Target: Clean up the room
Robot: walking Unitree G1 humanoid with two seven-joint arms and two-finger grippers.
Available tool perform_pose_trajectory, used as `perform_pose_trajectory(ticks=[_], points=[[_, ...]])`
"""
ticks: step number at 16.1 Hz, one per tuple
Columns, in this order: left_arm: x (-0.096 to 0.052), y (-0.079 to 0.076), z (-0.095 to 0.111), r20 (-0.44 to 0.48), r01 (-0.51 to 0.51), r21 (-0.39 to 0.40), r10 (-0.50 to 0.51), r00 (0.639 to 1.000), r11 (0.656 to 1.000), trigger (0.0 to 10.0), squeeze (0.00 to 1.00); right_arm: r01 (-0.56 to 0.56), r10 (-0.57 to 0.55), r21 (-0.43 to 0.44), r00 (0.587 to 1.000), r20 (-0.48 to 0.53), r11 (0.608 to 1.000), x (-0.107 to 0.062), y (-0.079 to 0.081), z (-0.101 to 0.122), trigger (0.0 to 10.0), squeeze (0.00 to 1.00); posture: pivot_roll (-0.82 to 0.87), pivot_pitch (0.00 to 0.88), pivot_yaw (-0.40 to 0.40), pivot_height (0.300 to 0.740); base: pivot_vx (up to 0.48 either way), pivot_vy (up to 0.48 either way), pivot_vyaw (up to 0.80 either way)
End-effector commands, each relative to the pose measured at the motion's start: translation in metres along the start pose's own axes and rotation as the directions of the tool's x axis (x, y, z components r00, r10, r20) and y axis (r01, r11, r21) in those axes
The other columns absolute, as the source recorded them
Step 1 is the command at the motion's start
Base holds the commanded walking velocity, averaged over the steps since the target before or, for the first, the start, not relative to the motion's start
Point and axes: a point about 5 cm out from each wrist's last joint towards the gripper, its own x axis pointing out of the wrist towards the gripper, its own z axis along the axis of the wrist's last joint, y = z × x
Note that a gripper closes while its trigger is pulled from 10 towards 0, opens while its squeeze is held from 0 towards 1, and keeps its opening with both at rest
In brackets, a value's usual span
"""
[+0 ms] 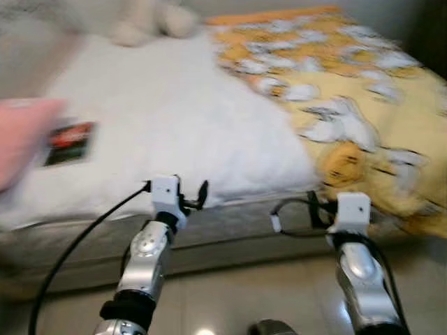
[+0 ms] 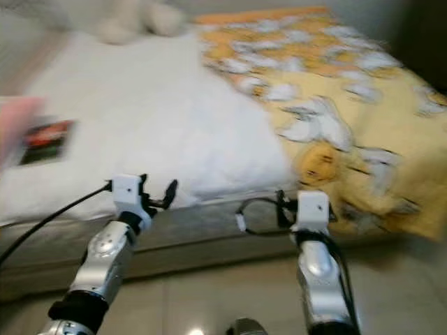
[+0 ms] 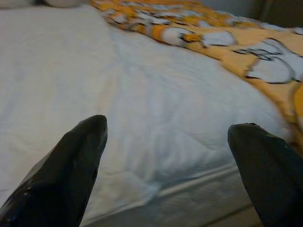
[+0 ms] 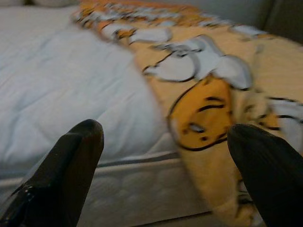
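yellow cartoon blanket (image 1: pixel 363 105) | rumpled | on bed's right half

White quilt (image 1: pixel 167 118), yellow-orange blanket (image 1: pixel 363 91) with white cartoon figures, pink pillow (image 1: pixel 21 136).

Head stereo pair looks down at bed (image 1: pixel 167 118) edge; wrist views face same mattress, closer.

A bed (image 1: pixel 230 230) carries a white quilt (image 1: pixel 167 118) on its left and a yellow cartoon-print blanket (image 1: pixel 363 105) on its right. A cream plush toy (image 1: pixel 150 19) lies far, a pink pillow (image 1: pixel 21 136) and small dark card (image 1: pixel 70 143) at left.
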Motion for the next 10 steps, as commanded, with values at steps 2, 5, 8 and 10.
perform_pose_trajectory(ticks=[2,5,8,10], points=[[0.0006,0.0005,0.0041,0.022,0.012,0.012,-0.012,1.0,1.0,10.0,0.0,-0.029,0.031,-0.042,0.998,0.05,0.999,0.0069,0.005,0.0115,10.0,0.0,-0.18,0.007,0.089,0.731,0.157,-0.18,-0.32],[0.0033,0.0002,0.0043,0.009,0.012,0.023,-0.013,1.0,1.0,10.0,0.0,-0.056,0.059,-0.048,0.996,0.064,0.997,0.0089,0.0095,0.0148,10.0,0.0,-0.18,0.0,0.09,0.731,0.342,-0.333,0.0],[0.0047,0.0016,0.0061,0.018,0.005,0.026,-0.005,1.0,1.0,10.0,0.0,-0.068,0.071,-0.057,0.996,0.061,0.996,0.0091,0.0124,0.0128,10.0,0.0,-0.18,0.0,0.091,0.731,0.361,-0.311,0.0],[0.0054,0.0004,0.0063,0.019,0.011,0.025,-0.012,1.0,1.0,10.0,0.0,-0.071,0.074,-0.06,0.996,0.057,0.996,0.0092,0.0128,0.012,10.0,0.0,-0.18,0.0,0.091,0.731,0.356,-0.319,0.0]])
